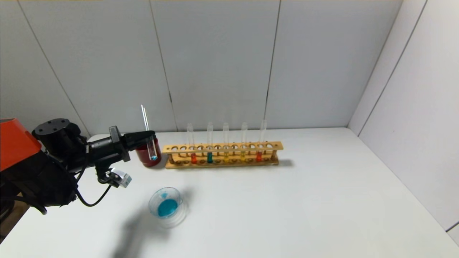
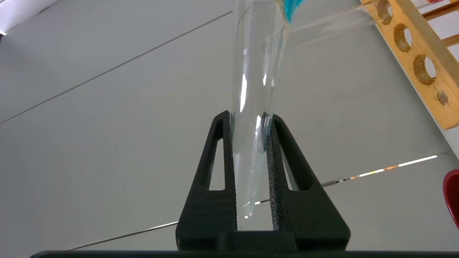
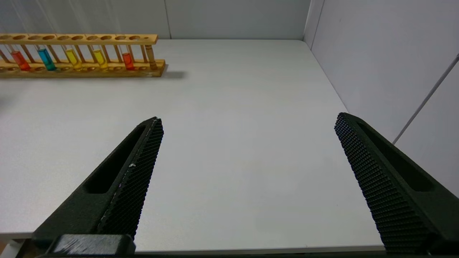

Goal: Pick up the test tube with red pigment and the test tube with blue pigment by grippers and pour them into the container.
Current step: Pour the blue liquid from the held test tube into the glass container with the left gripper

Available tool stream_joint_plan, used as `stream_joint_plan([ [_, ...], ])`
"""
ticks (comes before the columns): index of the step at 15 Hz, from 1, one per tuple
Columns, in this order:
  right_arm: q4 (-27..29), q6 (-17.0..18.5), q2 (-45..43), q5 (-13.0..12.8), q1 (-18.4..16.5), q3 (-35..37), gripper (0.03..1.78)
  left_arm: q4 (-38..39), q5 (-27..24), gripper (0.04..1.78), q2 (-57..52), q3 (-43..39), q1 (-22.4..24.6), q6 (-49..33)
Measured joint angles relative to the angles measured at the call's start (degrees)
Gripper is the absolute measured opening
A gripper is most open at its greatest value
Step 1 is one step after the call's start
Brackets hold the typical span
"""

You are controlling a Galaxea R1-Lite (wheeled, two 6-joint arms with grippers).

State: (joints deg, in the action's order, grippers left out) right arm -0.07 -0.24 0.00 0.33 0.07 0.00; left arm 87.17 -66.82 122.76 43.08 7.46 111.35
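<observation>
My left gripper (image 1: 150,135) is shut on the test tube with blue pigment (image 1: 145,118), holding it nearly upright in front of the dark red cup, behind and above the container. In the left wrist view the gripper (image 2: 248,117) has both fingers pressed on the glass (image 2: 256,79), and a little blue liquid (image 2: 291,6) sits at the tube's bottom. The container (image 1: 154,196) is a clear dish on the table holding blue liquid. Two tubes with red liquid (image 1: 193,158) (image 1: 259,156) stand in the wooden rack. My right gripper (image 3: 249,120) is open and empty over the table.
The wooden rack (image 1: 222,147) stands at the back and also holds a dark teal tube (image 1: 209,157) and two yellow tubes. A dark red cup (image 1: 143,159) stands left of the rack. Grey walls close in the back and right.
</observation>
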Motion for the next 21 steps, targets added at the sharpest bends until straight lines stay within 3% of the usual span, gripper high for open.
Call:
stream_joint_plan([
  [21,0.0,0.0,0.0,0.0,0.0,0.0,1.75,0.0,-0.9,0.30,0.3,1.1,0.1,3.8],
])
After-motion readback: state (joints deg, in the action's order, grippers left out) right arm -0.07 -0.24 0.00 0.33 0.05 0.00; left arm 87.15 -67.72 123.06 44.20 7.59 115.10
